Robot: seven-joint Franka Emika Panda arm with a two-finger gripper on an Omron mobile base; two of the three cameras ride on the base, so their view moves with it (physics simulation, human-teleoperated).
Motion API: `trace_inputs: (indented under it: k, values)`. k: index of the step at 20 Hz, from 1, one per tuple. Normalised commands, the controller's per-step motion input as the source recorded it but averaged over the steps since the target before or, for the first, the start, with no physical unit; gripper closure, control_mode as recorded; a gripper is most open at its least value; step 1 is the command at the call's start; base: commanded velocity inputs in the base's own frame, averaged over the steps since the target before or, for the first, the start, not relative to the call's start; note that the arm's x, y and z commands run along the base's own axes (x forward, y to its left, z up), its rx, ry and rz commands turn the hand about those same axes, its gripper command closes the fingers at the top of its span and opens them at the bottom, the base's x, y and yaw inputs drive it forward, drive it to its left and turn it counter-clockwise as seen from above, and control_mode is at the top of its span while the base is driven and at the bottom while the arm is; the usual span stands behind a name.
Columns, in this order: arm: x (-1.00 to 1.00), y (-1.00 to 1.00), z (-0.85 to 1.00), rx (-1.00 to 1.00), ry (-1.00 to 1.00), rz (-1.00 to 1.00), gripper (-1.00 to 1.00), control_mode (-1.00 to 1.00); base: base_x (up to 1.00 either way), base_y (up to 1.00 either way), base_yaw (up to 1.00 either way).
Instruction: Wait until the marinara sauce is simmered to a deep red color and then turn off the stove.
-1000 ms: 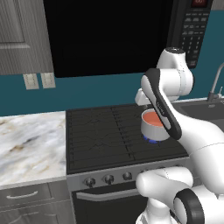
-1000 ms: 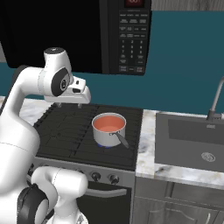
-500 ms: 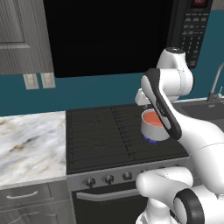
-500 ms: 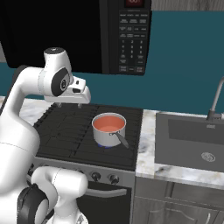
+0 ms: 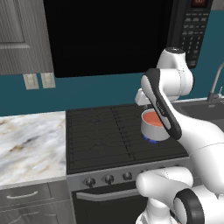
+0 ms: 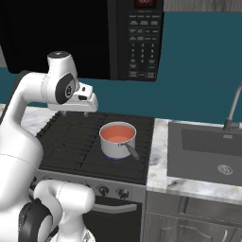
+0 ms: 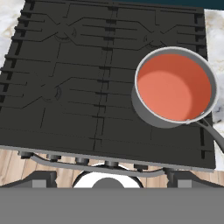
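Item 1: the marinara sauce [image 7: 174, 89]. A smooth, flat disc of orange-salmon liquid, not yet a deep red by my reading. It fills a small steel saucepan [image 6: 117, 141] on the front right burner of the stove [image 5: 109, 135], with a blue flame showing under the pan. Liquid and hot, I judge; it would slop if the pan were nudged. Not for handling. Leave it alone and watch the colour.

Item 2: the saucepan handle [image 6: 131, 151]. Thin and pointing toward the front right corner of the range. A poor hold, and none is needed.

Item 3: the stove knobs [image 5: 108, 178]. A row of small round dials on the steel front, below the grates. Rigid, smooth and likely slippery. I would pinch one across its width and twist. I cannot tell which knob governs the lit burner; the rightmost ones sit nearest to it.

Item 4: my gripper [image 6: 85, 103]. It hangs above the back of the stove, well apart from pan and knobs, grasping nothing. I cannot tell whether its fingers are spread or closed.
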Motion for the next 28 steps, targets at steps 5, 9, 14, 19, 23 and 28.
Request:
trace_inputs:
  k: [5,9,14,19,23,28]
  values:
    - [0.00,0.00,0.00,0.00,0.00,0.00,-1.00,-1.00,0.00,0.00,0.00]
    - [0.00,0.00,0.00,0.00,0.00,0.00,-1.00,-1.00,0.00,0.00,0.00]
    - [0.00,0.00,0.00,0.00,0.00,0.00,-1.00,-1.00,0.00,0.00,0.00]
    - [0.00,0.00,0.00,0.00,0.00,0.00,-1.00,-1.00,0.00,0.00,0.00]
    - [0.00,0.00,0.00,0.00,0.00,0.00,-1.00,-1.00,0.00,0.00,0.00]
    - [0.00,0.00,0.00,0.00,0.00,0.00,-1.00,-1.00,0.00,0.00,0.00]
